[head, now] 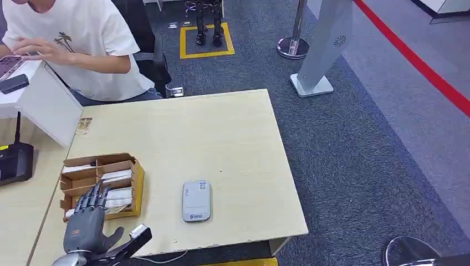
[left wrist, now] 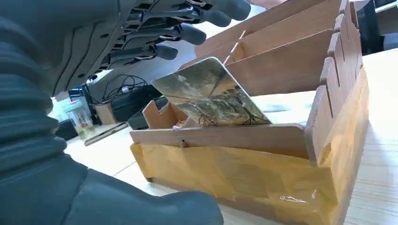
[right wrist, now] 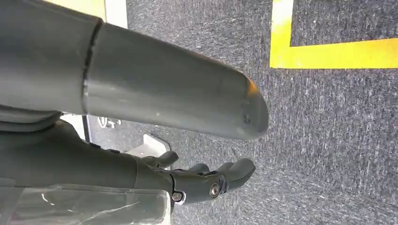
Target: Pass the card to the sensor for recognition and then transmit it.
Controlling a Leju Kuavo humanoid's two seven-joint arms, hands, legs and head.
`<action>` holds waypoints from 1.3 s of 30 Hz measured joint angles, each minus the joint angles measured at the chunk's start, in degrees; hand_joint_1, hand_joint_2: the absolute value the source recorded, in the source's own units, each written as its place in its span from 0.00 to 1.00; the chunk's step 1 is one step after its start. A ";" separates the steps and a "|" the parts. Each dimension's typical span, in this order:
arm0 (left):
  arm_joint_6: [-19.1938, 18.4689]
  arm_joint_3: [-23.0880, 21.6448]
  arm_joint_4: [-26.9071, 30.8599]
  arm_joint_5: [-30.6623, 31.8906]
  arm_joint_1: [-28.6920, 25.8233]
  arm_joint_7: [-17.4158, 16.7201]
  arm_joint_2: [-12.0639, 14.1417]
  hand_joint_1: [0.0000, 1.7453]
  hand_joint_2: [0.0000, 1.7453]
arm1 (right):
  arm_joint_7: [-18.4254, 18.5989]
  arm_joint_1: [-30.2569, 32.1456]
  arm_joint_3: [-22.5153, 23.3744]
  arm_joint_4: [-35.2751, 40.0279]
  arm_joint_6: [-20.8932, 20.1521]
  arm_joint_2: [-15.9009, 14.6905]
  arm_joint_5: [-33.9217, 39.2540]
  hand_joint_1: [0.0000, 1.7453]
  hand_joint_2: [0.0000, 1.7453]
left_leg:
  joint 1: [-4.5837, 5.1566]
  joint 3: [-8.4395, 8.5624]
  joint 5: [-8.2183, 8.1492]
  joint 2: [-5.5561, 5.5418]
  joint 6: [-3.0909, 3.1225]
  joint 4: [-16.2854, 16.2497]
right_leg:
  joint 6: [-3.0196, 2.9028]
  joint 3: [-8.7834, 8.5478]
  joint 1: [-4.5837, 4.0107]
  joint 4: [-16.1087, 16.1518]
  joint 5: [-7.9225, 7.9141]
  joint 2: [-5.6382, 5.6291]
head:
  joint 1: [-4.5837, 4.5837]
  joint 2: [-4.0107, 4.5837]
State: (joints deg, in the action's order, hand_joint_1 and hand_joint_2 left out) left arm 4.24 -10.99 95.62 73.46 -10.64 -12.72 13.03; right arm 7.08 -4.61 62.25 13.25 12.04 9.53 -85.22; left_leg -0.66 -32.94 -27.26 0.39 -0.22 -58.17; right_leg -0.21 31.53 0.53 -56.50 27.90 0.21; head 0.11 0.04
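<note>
Cards [left wrist: 211,96] are seen leaning tilted in the near compartment of a wooden divided box [left wrist: 291,136], the front one printed with a dull green-and-brown picture and having rounded corners and a pale edge; a second card sits just behind it. In the head view, white cards [head: 118,194] are stacked in the box's [head: 137,183] compartments. The box's outer wall is wrapped in yellowish tape, and it stands on the pale wooden counter [head: 221,127] at about 8 o'clock from the counter's middle.

The left robot hand [head: 87,219] is held over the near end of the box with its fingers [left wrist: 187,33] spread apart and extended above the cards, nothing being gripped; no contact with the cards can be made out. The right robot hand [right wrist: 202,180] is seen hanging over dark carpet, its fingers loosely apart and empty.

A small grey sensor [head: 196,200] with a rounded body lies flat on the counter at about 3 o'clock from the box, near but apart from it. At 11 o'clock of the counter a person in a white shirt [head: 72,39] is seated. A black device [head: 14,160] with an upright antenna stands at 10 o'clock from the box.
</note>
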 joint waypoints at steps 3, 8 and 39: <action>0.00 0.00 0.00 0.07 0.03 0.02 0.00 0.00 1.00 | 0.00 0.00 0.00 0.00 0.00 0.00 0.00 0.00 0.00 | 0.00 0.00 0.00 0.00 0.00 0.00 | 0.00 0.00 0.00 0.00 0.00 0.00 | 0.00 0.02; -0.04 0.00 0.00 0.07 0.05 0.26 0.00 1.00 1.00 | 0.04 0.00 -0.04 0.00 0.02 0.02 -0.02 0.00 0.00 | 0.00 0.00 0.00 0.00 0.00 0.00 | 0.00 0.00 0.00 0.00 0.00 0.00 | 0.00 0.00; 0.22 0.00 0.02 -0.26 0.54 0.48 -0.26 1.00 1.00 | 0.57 0.01 -0.35 0.00 0.13 0.24 -0.17 0.00 0.00 | 0.00 0.00 0.00 0.00 0.00 0.00 | 0.00 -0.01 0.00 0.00 0.00 0.00 | 0.00 0.00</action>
State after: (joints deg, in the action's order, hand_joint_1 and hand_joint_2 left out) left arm 4.46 -10.99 95.65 73.20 -10.10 -12.24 12.76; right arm 7.65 -4.60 61.90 13.25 12.17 9.77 -85.40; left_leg -0.65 -32.94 -27.26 0.39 -0.22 -58.17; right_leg -0.21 31.52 0.53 -56.50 27.90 0.21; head 0.11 0.04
